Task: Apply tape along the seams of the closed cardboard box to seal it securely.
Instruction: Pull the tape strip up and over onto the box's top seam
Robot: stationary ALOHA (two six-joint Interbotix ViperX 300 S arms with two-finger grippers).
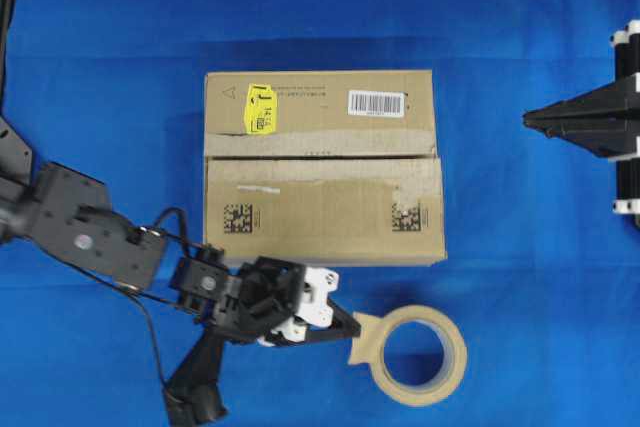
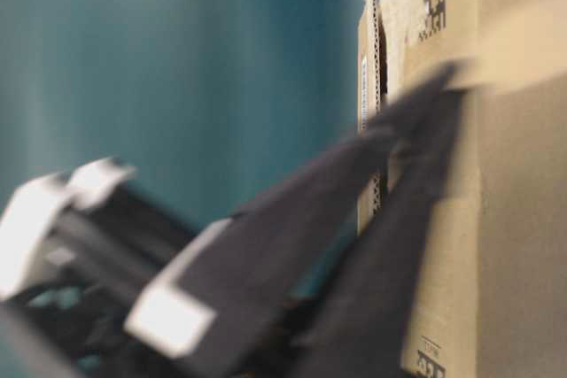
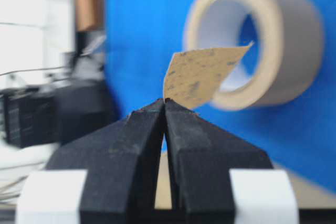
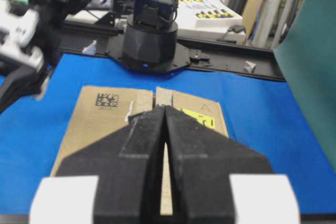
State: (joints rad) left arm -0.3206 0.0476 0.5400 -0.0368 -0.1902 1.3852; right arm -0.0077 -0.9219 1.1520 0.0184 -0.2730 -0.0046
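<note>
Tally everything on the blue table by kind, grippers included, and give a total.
Cardboard box: 1
Tape roll: 1
Tape piece, pinched in the shut left gripper: 1
Grippers: 2, the left gripper and the shut, empty right gripper
Total: 5

The cardboard box [image 1: 322, 167] lies at the centre of the desk [image 1: 520, 27], the tape roll [image 1: 418, 355] lies below it at the lower right, the left tool [image 1: 352, 329] is just left of the roll, and the right tool [image 1: 530, 120] is at the right edge.
</note>
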